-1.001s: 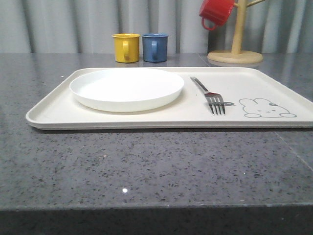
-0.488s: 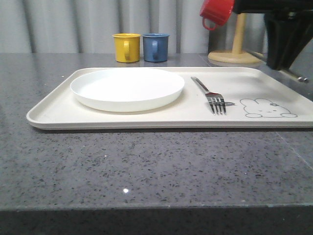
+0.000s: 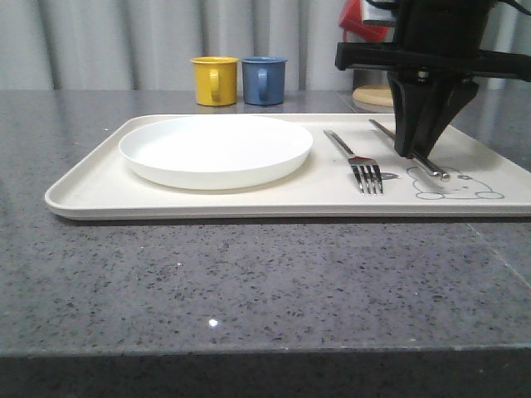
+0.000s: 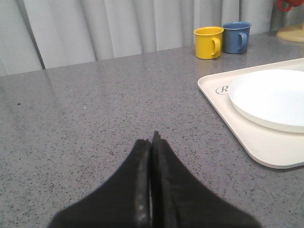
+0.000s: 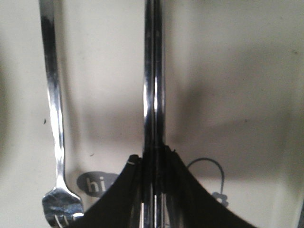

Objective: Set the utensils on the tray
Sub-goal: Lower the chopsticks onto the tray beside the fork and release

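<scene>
The cream tray (image 3: 207, 203) lies across the table with the white plate (image 3: 216, 149) on its left half and the fork (image 3: 355, 157) to the plate's right. My right gripper (image 3: 412, 154) hangs over the tray's right part, shut on the pair of silver chopsticks (image 3: 423, 163), which slant down beside the fork above the rabbit drawing (image 3: 465, 189). The right wrist view has the chopsticks (image 5: 153, 80) running straight out from my right gripper (image 5: 153, 154), with the fork (image 5: 54, 137) parallel beside them. My left gripper (image 4: 152, 142) is shut on nothing, over bare table beside the tray (image 4: 237, 133).
A yellow mug (image 3: 214, 80) and a blue mug (image 3: 263, 80) stand behind the tray. A red mug (image 3: 358, 21) hangs on a wooden stand (image 3: 373, 95) at the back right. Grey speckled table (image 3: 249, 282) stretches in front of the tray.
My right gripper has come in from the upper right and dropped low over the tray, carrying the chopsticks to just right of the fork. Plate and fork have not moved.
</scene>
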